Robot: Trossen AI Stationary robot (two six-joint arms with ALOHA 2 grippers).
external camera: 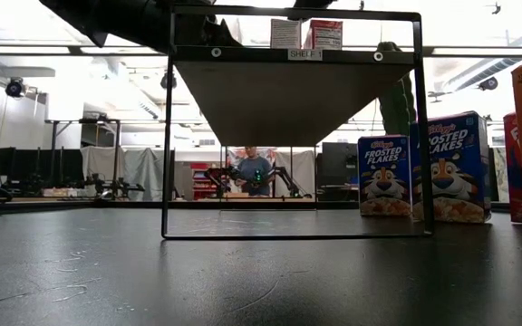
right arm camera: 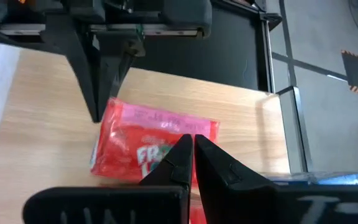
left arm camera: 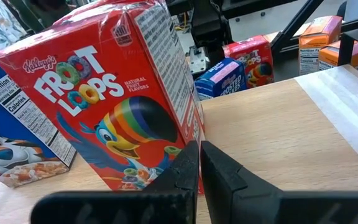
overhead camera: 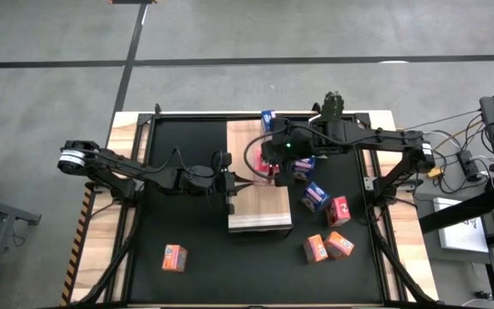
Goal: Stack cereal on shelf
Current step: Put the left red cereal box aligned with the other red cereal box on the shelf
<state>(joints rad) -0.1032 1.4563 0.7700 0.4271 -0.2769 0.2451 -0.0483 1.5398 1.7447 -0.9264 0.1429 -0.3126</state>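
Note:
A red Froot Loops box [left arm camera: 114, 99] stands upright on the light wood shelf board [overhead camera: 260, 206]; it also shows in the right wrist view [right arm camera: 135, 134]. My left gripper [left arm camera: 199, 155] is shut, level with the board, its tips at the box's lower front corner. My right gripper [right arm camera: 188, 144] is shut and points down over the box's top. A blue Frosted Flakes box [left arm camera: 8, 134] stands beside the red one. In the low view, two boxes [external camera: 304, 33] stand on the raised shelf. My left gripper's shut fingertips [left arm camera: 188, 155] lie against the lower corner of the red box's printed front [left arm camera: 166, 152]. They come level from the table's left side. The box stands upright with its bottom on the board. My right gripper hangs over the box's top edge [right arm camera: 166, 118]; I cannot tell whether it touches.
Loose boxes lie on the black mat [overhead camera: 187, 223]: blue [overhead camera: 316, 196], red [overhead camera: 340, 210] and two orange [overhead camera: 327, 247] at the right, one orange [overhead camera: 174, 257] near the front left. A cactus [overhead camera: 331, 105] stands at the far edge. The black shelf frame [external camera: 166, 136] holds the board up.

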